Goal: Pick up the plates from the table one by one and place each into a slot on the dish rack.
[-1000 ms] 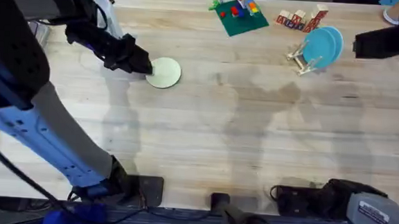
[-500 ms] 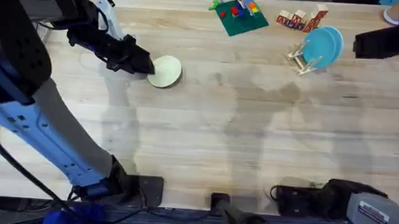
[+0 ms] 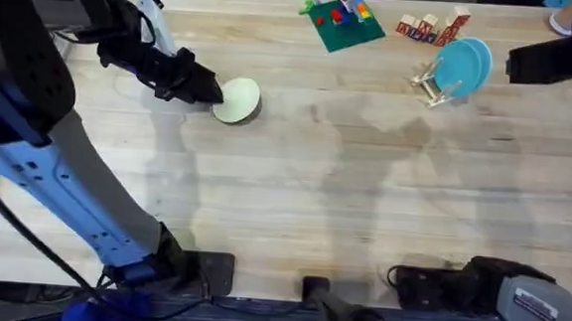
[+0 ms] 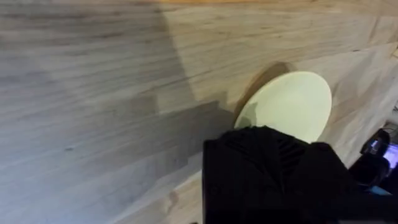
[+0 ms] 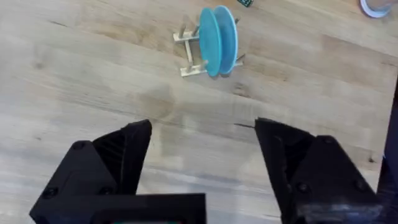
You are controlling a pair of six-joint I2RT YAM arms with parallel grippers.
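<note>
A pale cream-yellow plate [image 3: 240, 100] is at the far left of the table [image 3: 305, 182], its near edge raised off the wood. My left gripper [image 3: 211, 92] is shut on the plate's left rim. In the left wrist view the black upper finger [image 4: 273, 168] lies over the edge of this plate [image 4: 292, 102]. The dish rack [image 3: 430, 87] stands at the far right with a teal-blue plate [image 3: 459, 66] upright in its slots and a lighter blue one right behind it. My right gripper [image 5: 202, 134] hangs open and empty above the table, short of the rack [image 5: 189, 59].
A green board with coloured blocks [image 3: 341, 18] and a cluster of wooden blocks [image 3: 428, 28] sit along the far edge. A white object [image 3: 158, 18] lies behind my left arm. Bare wood stretches between the cream plate and the rack.
The cream-yellow plate has shifted slightly towards the far edge and tipped up in the left gripper. The right arm has not moved.
</note>
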